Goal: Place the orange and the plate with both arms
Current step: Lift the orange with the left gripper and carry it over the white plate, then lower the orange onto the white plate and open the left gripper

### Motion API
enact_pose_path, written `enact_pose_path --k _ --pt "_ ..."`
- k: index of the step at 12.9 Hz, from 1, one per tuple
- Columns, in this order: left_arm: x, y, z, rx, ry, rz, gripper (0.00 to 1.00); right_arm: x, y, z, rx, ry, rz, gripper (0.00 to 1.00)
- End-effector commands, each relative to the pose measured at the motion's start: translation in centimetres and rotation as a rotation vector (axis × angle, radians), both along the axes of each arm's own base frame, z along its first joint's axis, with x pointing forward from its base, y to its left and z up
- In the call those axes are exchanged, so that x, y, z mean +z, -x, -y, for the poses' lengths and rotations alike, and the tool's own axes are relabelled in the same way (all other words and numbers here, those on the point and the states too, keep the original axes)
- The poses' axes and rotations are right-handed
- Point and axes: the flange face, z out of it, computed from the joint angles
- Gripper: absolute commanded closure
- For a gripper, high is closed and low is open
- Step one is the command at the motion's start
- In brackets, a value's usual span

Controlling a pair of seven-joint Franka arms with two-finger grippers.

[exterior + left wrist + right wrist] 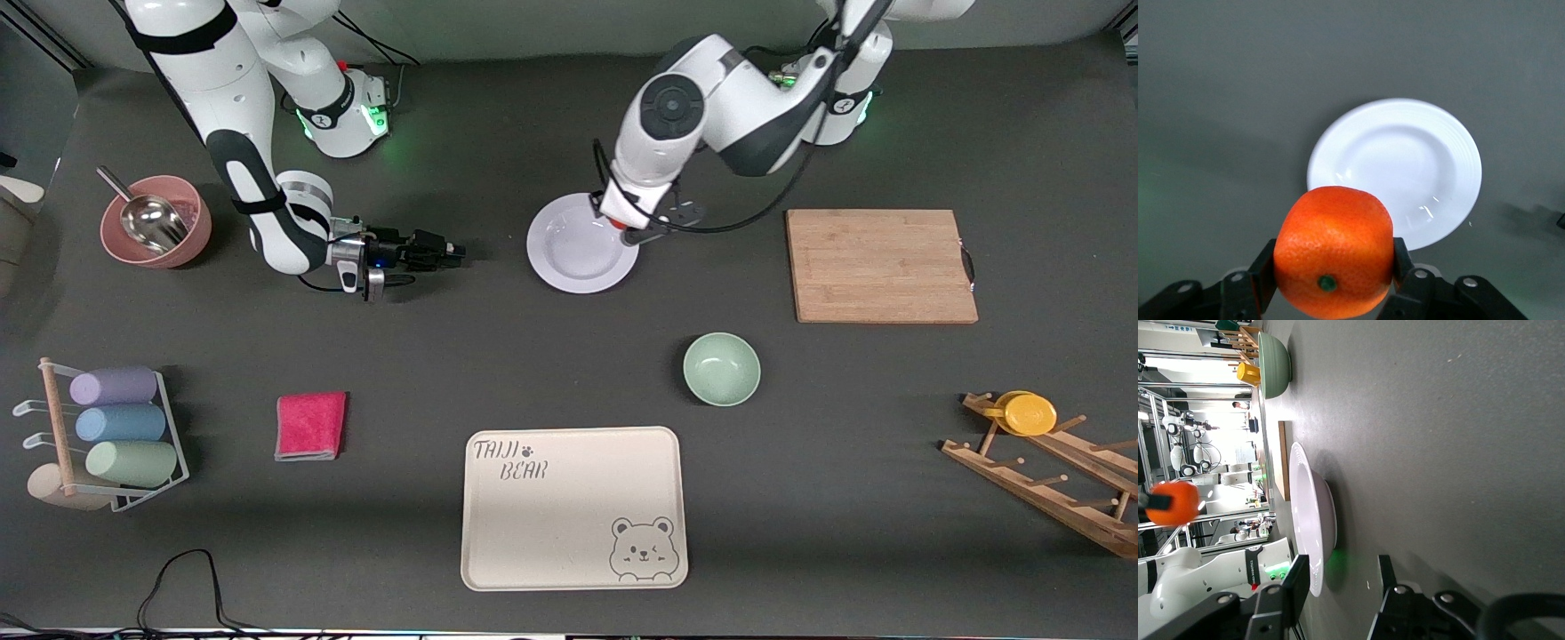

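Over the plate's [582, 246] rim toward the left arm's end, near the middle of the worktop's [498, 356] edge where the bases stand, the left pincer [1335, 277] hangs clenched on the orange [1334, 251], so it should centre above the plate's hollow, descend low and only then release, lest the fruit roll off. Beside the plate toward the right arm's end, the right pincer [1338, 587] lies low with its jaws half open, empty and pointed at the plate's rim, apart from it
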Motion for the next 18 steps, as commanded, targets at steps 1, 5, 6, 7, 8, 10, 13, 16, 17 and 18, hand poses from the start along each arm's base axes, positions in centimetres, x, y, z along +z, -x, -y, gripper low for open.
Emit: enact_pose_path --k 1,5,6,7,8,10,13,16,17,18 --pt "-4.5 3.3 1.9 0.025 0.020 0.017 1.00 -0.6 0.3 0.1 -0.011 -0.012 0.021 0.51" --pt "-9.9 5.0 3.9 0.008 -0.007 0.067 1.00 -1.8 0.8 0.6 -0.005 -0.040 0.027 0.51" --pt "-11.2 4.9 4.0 0.010 -0.025 0.085 1.00 -1.8 0.9 0.6 -0.005 -0.040 0.025 0.51" --pt "-12.3 5.1 4.1 -0.002 -0.030 0.093 1.00 -2.0 0.9 0.6 -0.004 -0.038 0.024 0.51" --pt "-12.7 5.2 4.3 0.010 -0.024 0.093 1.00 -2.1 0.9 0.5 0.001 -0.040 0.030 0.51" --pt "-13.1 6.0 5.1 0.015 -0.010 0.091 1.00 -2.2 1.0 0.6 0.001 -0.038 0.028 0.51" --pt "-13.8 6.9 6.1 0.040 0.007 0.081 1.00 -2.2 1.0 0.6 0.001 -0.038 0.026 0.51" --pt "-14.3 7.1 6.7 0.045 0.001 0.084 1.00 -2.2 1.0 0.6 0.000 -0.038 0.025 0.51" --pt "-14.6 7.2 6.8 0.043 -0.002 0.078 1.00 -2.2 1.0 0.6 0.000 -0.038 0.025 0.51" --pt "-14.6 7.0 6.8 0.036 0.000 0.086 1.00 -2.2 1.0 0.6 0.000 -0.038 0.023 0.51"
